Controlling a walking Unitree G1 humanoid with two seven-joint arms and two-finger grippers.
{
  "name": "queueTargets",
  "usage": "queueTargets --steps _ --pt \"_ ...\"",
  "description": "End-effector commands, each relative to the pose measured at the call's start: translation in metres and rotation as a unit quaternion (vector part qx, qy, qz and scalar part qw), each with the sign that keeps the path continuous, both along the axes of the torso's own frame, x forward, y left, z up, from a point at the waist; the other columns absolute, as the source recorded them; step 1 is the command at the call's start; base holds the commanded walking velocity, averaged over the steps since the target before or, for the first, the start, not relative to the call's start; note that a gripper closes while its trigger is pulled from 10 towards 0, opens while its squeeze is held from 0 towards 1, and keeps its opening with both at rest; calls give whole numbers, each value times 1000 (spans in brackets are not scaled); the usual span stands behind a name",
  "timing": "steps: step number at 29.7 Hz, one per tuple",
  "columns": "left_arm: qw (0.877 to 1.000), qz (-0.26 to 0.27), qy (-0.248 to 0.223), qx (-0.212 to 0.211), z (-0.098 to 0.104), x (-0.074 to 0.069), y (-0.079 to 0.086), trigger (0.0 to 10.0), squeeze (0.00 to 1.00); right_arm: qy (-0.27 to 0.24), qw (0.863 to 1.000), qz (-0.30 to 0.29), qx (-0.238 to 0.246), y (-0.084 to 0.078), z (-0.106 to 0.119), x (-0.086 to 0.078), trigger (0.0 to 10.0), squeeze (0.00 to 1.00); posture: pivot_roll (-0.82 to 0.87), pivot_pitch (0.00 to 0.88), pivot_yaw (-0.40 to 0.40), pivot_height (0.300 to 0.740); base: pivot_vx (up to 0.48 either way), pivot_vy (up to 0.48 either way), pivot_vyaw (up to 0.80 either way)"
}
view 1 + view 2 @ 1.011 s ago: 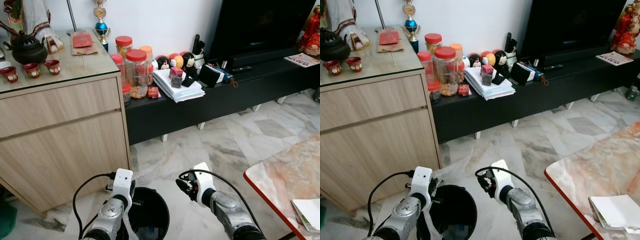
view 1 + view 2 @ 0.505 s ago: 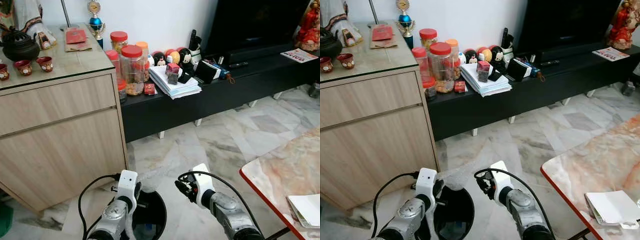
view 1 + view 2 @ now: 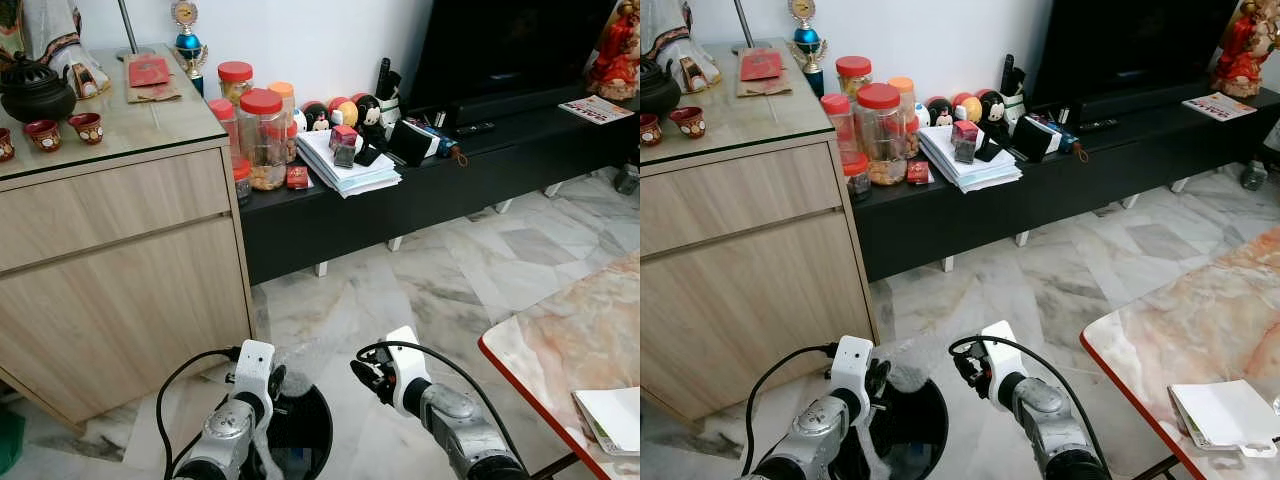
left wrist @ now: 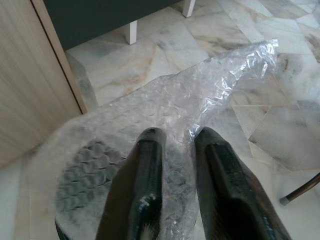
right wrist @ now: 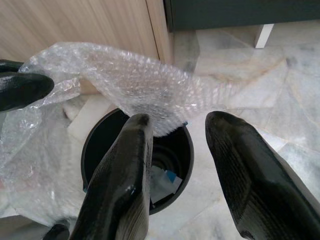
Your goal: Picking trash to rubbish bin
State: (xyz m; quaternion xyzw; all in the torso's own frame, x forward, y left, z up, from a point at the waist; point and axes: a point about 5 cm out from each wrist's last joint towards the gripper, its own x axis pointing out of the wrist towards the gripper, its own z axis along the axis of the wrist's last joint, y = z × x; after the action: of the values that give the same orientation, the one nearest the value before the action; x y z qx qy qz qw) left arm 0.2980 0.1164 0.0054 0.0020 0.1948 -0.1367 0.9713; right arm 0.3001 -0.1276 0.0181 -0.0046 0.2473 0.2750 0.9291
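A sheet of clear bubble wrap [image 4: 200,95] hangs over the round black rubbish bin [image 3: 305,440] on the floor in front of me. My left gripper [image 3: 272,385] is at the bin's left rim, shut on the wrap [image 5: 135,80], which drapes across the bin opening. Just to the right of the bin [image 5: 172,145], my right gripper [image 3: 365,372] is open, with nothing between its fingers [image 5: 125,165]. Paper scraps lie at the bottom of the bin.
A wooden cabinet [image 3: 120,260] stands close on the left. Behind it runs a low black TV bench [image 3: 420,200] with jars and papers. A marble table [image 3: 580,340] with a red edge juts in at the right. Marble floor lies open between them.
The head camera has shifted, so the whole scene slid a little. Both arms hold their places at the bin, and the wrap now bunches slightly more over the opening.
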Motion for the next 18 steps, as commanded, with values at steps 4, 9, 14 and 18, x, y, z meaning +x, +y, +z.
queueTargets --steps 4,9,14,18 --pt "1000 7 25 -6 -8 -6 1 10000 0 -1 1000 -3 -2 -1 0 0 10000 0 -84 116 -73 740 0 0 0" --pt "999 3 30 -10 -10 -8 1 10000 1000 -1 1000 -4 -3 -1 1 0 10000 0 -83 116 -73 740 0 0 0" --pt "999 3 36 -10 -11 -10 0 10000 1000 0 1000 -2 -2 -1 0 0 10000 0 -83 116 -73 740 0 0 0" --pt "999 3 40 -10 -13 -11 0 10000 1000 0 1000 -1 -2 -1 0 0 10000 0 -84 119 -74 740 0 0 0"
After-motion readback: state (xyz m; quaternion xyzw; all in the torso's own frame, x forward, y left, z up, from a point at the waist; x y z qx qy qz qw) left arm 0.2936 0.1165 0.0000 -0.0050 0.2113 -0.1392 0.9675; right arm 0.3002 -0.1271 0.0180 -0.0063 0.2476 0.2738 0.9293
